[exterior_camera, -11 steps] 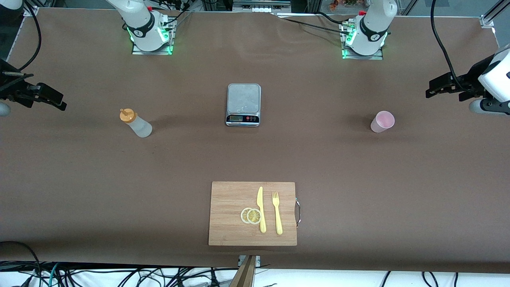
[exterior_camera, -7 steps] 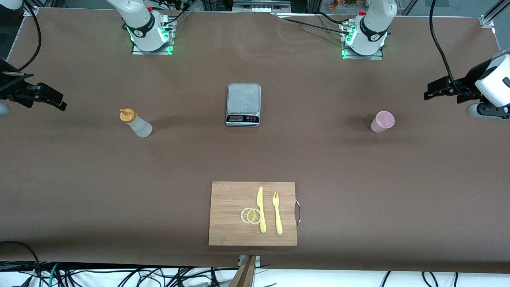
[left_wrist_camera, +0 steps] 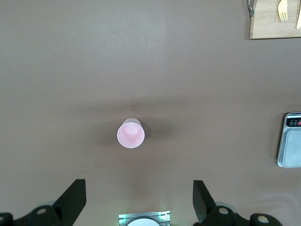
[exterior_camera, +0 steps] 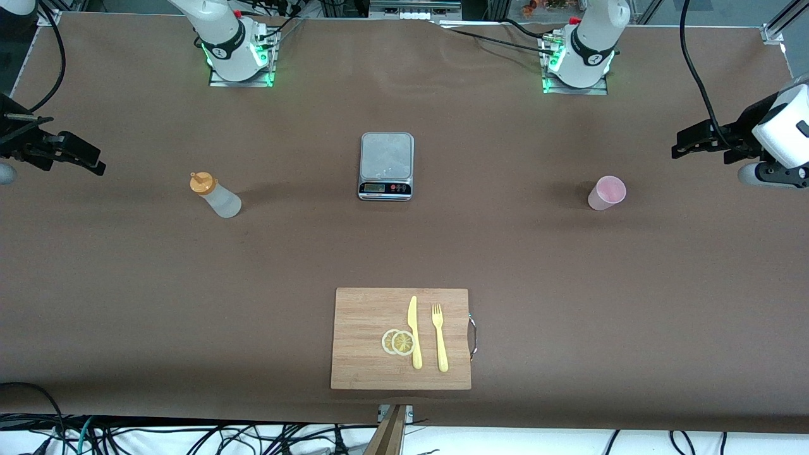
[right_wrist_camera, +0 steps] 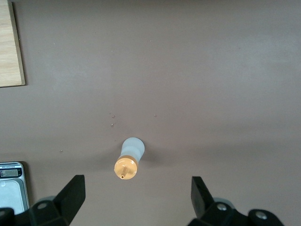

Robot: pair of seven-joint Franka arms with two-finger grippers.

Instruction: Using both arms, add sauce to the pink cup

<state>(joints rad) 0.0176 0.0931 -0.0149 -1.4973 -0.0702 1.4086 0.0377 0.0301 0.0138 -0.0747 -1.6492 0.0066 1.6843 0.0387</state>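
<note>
The sauce (exterior_camera: 217, 196), a whitish squeeze bottle with an orange cap, stands upright toward the right arm's end of the table. In the right wrist view the sauce (right_wrist_camera: 130, 157) stands well short of my right gripper (right_wrist_camera: 136, 180), which is open and empty. My right gripper (exterior_camera: 93, 162) hangs over the table top at that end. The pink cup (exterior_camera: 607, 193) stands upright toward the left arm's end. My left gripper (exterior_camera: 678, 144) hovers open over the table past the cup. In the left wrist view the pink cup (left_wrist_camera: 130, 133) stands clear of the left gripper (left_wrist_camera: 138, 184).
A silver kitchen scale (exterior_camera: 386, 165) sits mid-table between bottle and cup. Nearer the front camera, a wooden cutting board (exterior_camera: 357, 316) holds a yellow knife (exterior_camera: 414, 332), a yellow fork (exterior_camera: 439, 338) and two lemon slices (exterior_camera: 398, 342). Cables hang by the left arm.
The left arm's wrist has turned and its gripper has crept slightly toward the table's middle. The right arm, bottle and cup have not moved.
</note>
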